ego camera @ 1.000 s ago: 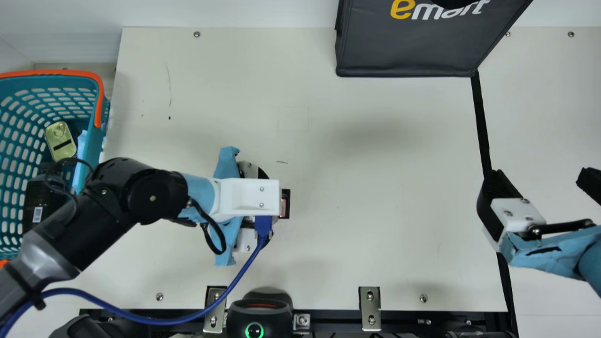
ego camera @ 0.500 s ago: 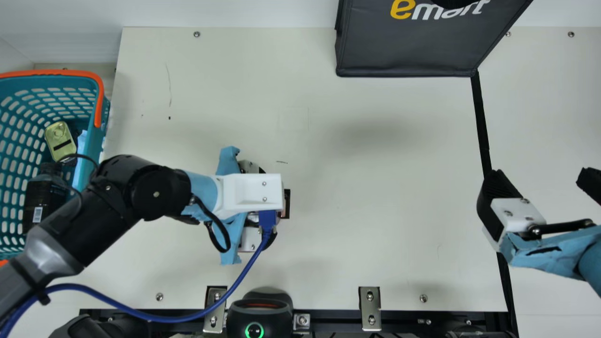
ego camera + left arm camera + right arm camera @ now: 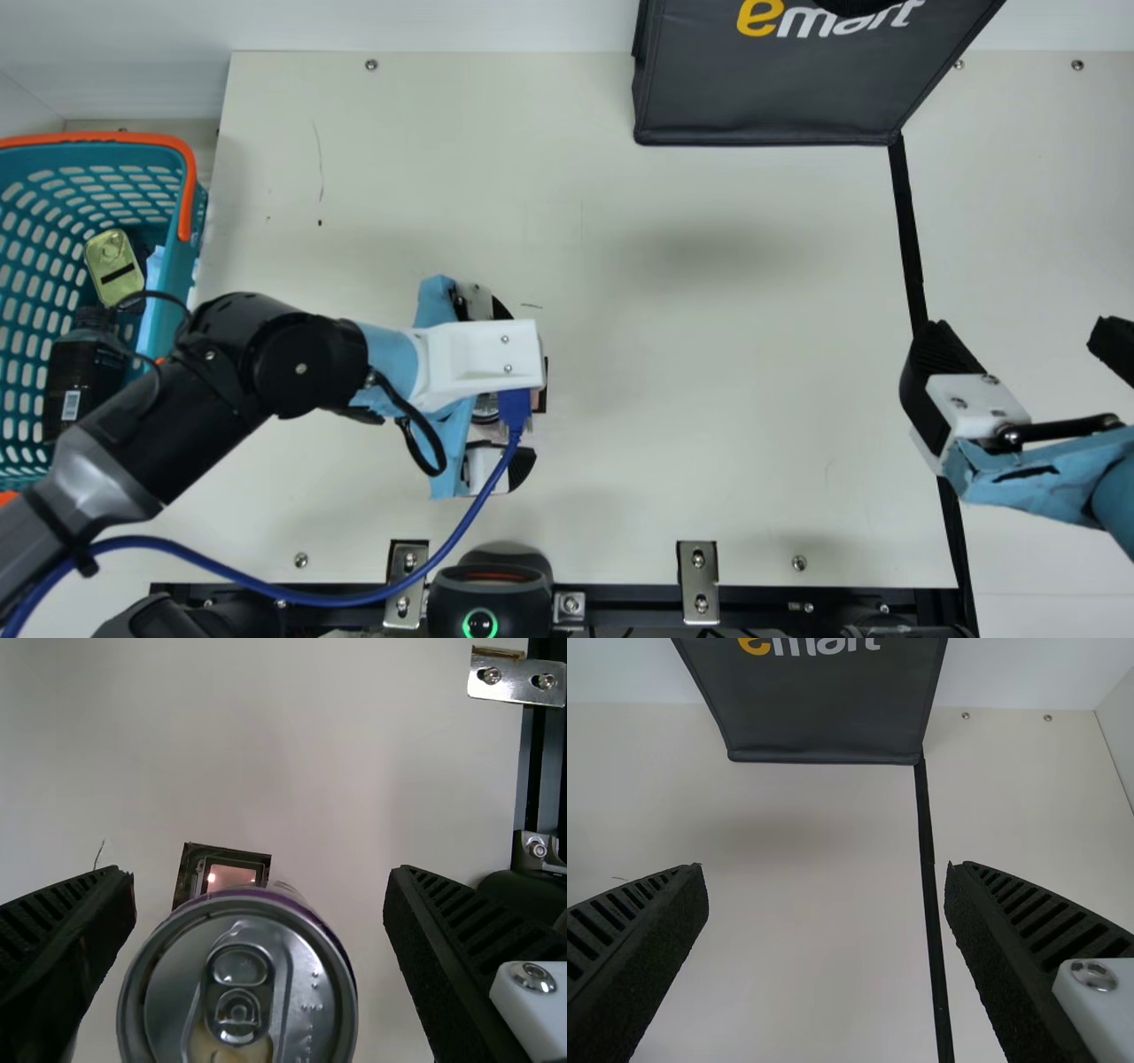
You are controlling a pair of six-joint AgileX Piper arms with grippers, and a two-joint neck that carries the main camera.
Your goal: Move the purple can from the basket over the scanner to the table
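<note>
Flanking silver-topped purple can (image 3: pixel 244 992): left black ribbed gripper (image 3: pixel 512 388), spread
Right black ribbed gripper (image 3: pixel 1023 341): spread
Dark-grey fabric bag (image 3: pixel 771 102): bears yellow-and-white lettering (image 3: pixel 804 23)

Low in the left wrist view, between my matt, ribbed fingers (image 3: pixel 461 966), the purple can's lid (image 3: pixel 239 979) is glossy metal, while the main view's left has a smooth plastic basket (image 3: pixel 180 266), its top a matt cloth bag (image 3: pixel 771 89).
</note>
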